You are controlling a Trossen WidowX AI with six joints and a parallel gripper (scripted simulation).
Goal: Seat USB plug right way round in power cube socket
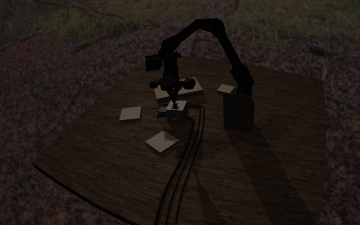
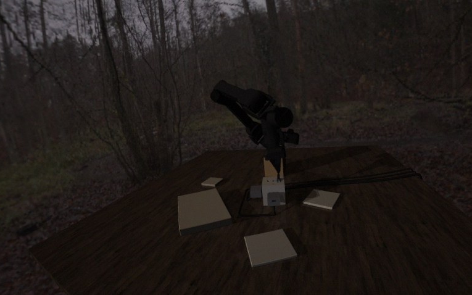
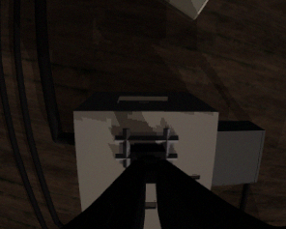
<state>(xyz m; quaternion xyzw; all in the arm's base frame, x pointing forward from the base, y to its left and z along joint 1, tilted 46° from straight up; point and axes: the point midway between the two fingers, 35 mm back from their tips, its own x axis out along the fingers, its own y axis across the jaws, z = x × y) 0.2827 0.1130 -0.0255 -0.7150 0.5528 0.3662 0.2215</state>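
Note:
The pale power cube point(image 1: 176, 116) point(image 2: 268, 186) point(image 3: 97, 163) stands upright on the table, with sockets on its top. My gripper point(image 1: 174, 103) point(image 2: 277, 176) point(image 3: 150, 170) points straight down over the cube's top and is shut on the USB plug. The plug point(image 3: 148, 149) shows as a small dark block at the fingertips, over a socket on the cube's pale top in the wrist view. Thin metal-coloured bars surround it there. The fingers hide part of the plug and the socket opening, so its depth and which way round it is cannot be told.
A grey box point(image 1: 162, 111) point(image 2: 255, 191) point(image 3: 239, 156) sits against the cube's side. Black cables point(image 1: 190, 139) point(image 3: 21, 86) run past its other side. Several pale slabs point(image 1: 130, 113) point(image 1: 161, 141) point(image 2: 203, 210) lie around. An upright panel point(image 1: 237, 113) stands near the arm's base.

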